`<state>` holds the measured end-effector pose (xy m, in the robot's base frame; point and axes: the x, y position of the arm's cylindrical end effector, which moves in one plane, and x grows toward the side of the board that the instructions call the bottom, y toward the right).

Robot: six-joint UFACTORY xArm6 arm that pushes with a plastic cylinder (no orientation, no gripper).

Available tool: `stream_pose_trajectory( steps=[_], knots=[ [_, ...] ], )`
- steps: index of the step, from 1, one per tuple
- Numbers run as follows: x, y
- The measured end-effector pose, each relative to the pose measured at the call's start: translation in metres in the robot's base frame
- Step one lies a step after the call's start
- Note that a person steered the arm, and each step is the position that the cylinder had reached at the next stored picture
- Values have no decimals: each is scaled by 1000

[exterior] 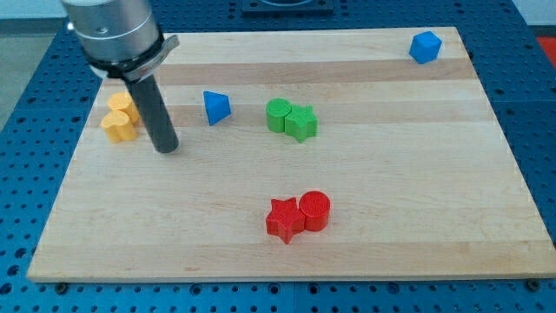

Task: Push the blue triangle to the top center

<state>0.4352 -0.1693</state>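
The blue triangle [216, 106] lies on the wooden board [417, 191], left of the middle and in the upper half of the view. My tip [166, 149] rests on the board to the left of the triangle and a little lower, apart from it. The dark rod rises from the tip toward the view's top left. Two yellow blocks [120, 117] sit just left of the rod, close to it.
A green cylinder [279, 114] and a green star [301, 123] touch each other right of the triangle. A red star [284, 219] and a red cylinder [314, 209] touch near the bottom middle. A blue cube [425, 47] sits at the top right corner.
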Motion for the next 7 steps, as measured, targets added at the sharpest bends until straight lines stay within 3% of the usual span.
stream_pose_trajectory(
  steps=[2, 5, 7],
  knots=[
    [-47, 24],
    [-55, 95],
    [-94, 127]
  ],
)
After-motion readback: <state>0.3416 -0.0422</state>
